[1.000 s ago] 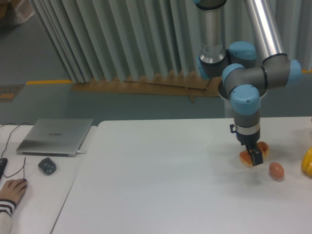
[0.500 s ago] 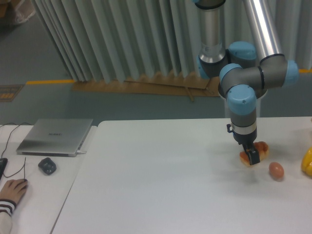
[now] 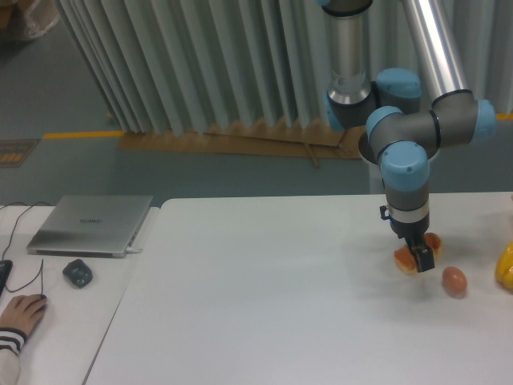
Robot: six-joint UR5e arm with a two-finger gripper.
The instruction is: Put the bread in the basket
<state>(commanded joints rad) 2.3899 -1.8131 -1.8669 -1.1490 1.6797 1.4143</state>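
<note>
The bread (image 3: 404, 261), a small golden-orange bun, lies on the white table (image 3: 264, 305) at the right, with its right end (image 3: 434, 241) showing past the fingers. My gripper (image 3: 420, 257) points straight down over the middle of the bread. One dark finger (image 3: 423, 259) is in front of the bread and the other is hidden behind it. The grip itself is hidden, so I cannot tell whether the jaws press on the bread. The basket is out of view.
A brown egg (image 3: 454, 280) lies just right of and in front of the bread. A bright yellow thing (image 3: 506, 269) is cut off by the right edge. On the left are a closed laptop (image 3: 90, 224), a mouse (image 3: 78, 273) and a person's hand (image 3: 20, 313).
The wrist swung slightly left and then back right over the bread. The bread has stayed in almost the same spot.
</note>
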